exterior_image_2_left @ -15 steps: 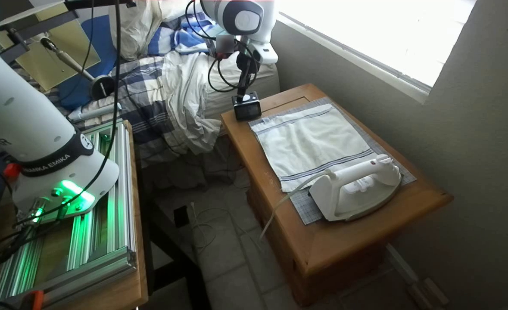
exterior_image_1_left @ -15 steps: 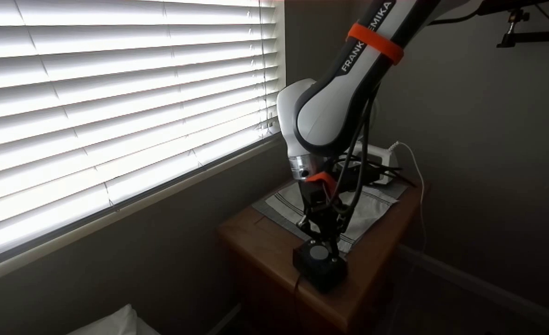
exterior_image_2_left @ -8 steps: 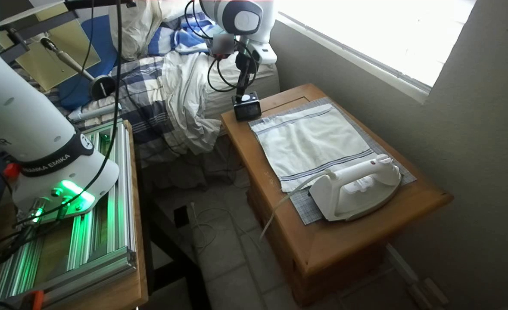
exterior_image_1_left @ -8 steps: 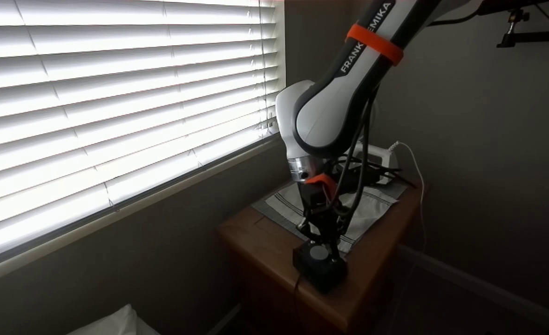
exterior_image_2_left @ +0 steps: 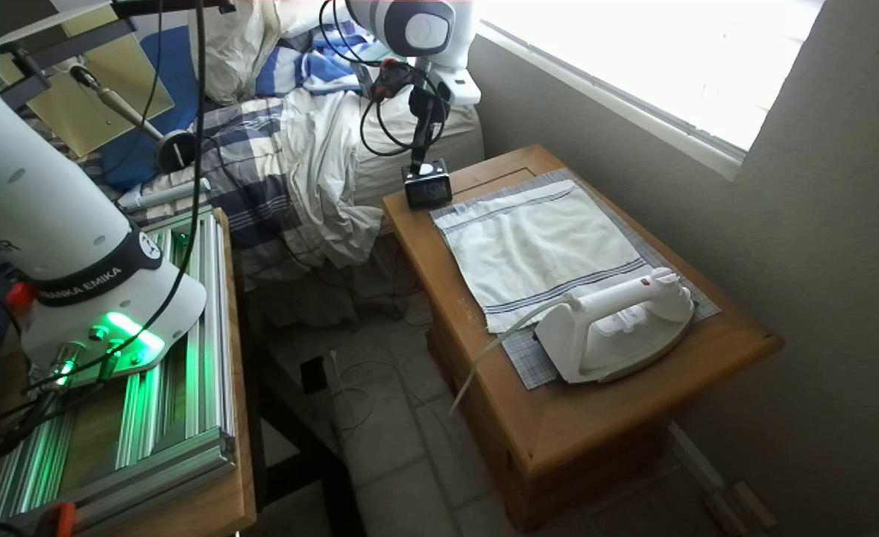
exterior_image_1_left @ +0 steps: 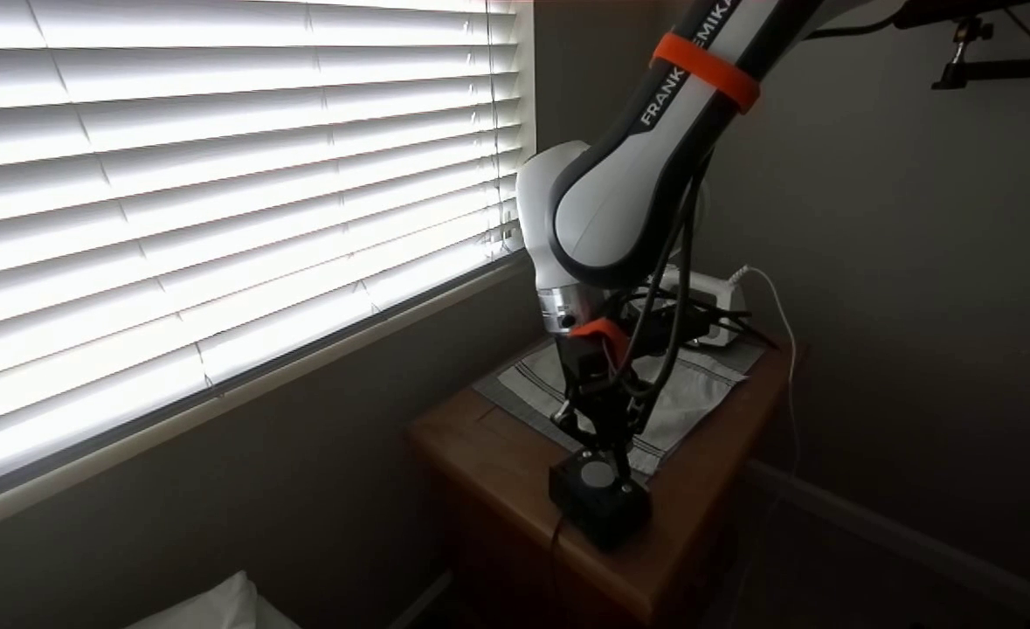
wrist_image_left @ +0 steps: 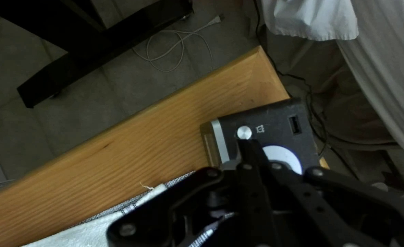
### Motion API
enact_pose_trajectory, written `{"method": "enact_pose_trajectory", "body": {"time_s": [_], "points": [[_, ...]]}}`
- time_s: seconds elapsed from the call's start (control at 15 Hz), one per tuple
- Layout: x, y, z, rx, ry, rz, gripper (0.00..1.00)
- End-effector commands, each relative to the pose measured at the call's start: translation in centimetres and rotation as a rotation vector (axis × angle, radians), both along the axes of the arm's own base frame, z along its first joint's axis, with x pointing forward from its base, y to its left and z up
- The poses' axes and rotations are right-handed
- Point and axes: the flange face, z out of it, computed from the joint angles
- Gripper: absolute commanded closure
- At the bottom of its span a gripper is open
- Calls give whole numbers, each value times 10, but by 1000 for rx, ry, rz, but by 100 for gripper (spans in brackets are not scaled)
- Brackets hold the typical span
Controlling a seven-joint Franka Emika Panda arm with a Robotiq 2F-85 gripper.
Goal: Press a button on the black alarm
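Observation:
The black alarm (exterior_image_1_left: 597, 517) is a small boxy black clock at the corner of the wooden nightstand. It also shows in an exterior view (exterior_image_2_left: 429, 194) and in the wrist view (wrist_image_left: 273, 118). Its top has a large pale round disc (wrist_image_left: 285, 157), a small silver button (wrist_image_left: 244, 132) and a slot (wrist_image_left: 294, 125). My gripper (wrist_image_left: 249, 142) is shut and empty, pointing down over the alarm's top. Its fingertips lie at the edge of the silver button in the wrist view and hide part of the disc. I cannot tell whether they touch the button. The gripper shows in both exterior views (exterior_image_1_left: 625, 476) (exterior_image_2_left: 416, 170).
A white iron (exterior_image_2_left: 610, 328) with a cord stands at the far end of the nightstand (exterior_image_2_left: 558, 432). A striped white towel (exterior_image_2_left: 536, 246) lies on a grey mat beside the alarm. A window with blinds (exterior_image_1_left: 217, 218) and a bed (exterior_image_2_left: 320, 164) are close by.
The arm and gripper have risen slightly and shifted a little to the left in an exterior view. The alarm has not visibly moved.

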Motion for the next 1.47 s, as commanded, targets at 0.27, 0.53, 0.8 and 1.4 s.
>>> {"method": "enact_pose_trajectory", "body": {"time_s": [0.27,0.53,0.8,1.4], "points": [[4,-25,60,38,-144,10,73],[4,-34,102,69,-283,95,46],[-6,-38,147,104,-371,196,20],[-44,-49,216,134,-609,388,0]]}}
